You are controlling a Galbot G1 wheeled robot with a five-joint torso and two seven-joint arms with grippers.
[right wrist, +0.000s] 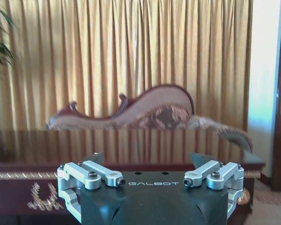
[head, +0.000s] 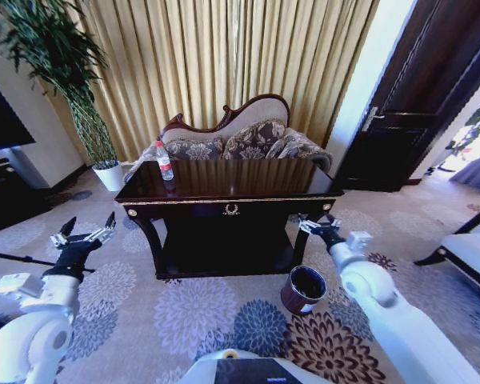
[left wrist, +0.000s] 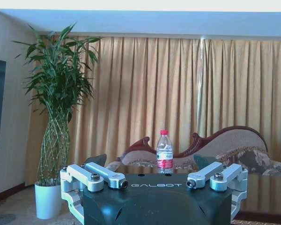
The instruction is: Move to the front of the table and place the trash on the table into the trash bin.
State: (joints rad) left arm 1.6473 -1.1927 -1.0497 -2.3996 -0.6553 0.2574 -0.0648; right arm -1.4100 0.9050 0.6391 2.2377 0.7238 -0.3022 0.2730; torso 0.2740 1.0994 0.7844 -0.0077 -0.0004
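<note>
The near-black table (head: 224, 196) with gold trim stands straight ahead on the patterned carpet. A clear water bottle (head: 165, 160) with a red cap and label, the trash I can see, stands upright near the table's far left corner and shows beyond my left fingers (left wrist: 165, 150). The dark maroon trash bin (head: 304, 289) sits on the floor by the table's front right leg. My left gripper (head: 89, 222) hangs open in the air left of the table, short of its front. My right gripper (head: 314, 225) is open at the front right corner, well above the bin. Both hold nothing.
An ornate sofa (head: 240, 138) stands right behind the table before gold curtains. A tall plant in a white pot (head: 110, 176) is at the back left, next to a dark cabinet (head: 4, 196). A dark door (head: 416, 104) and a chair (head: 468, 252) are on the right.
</note>
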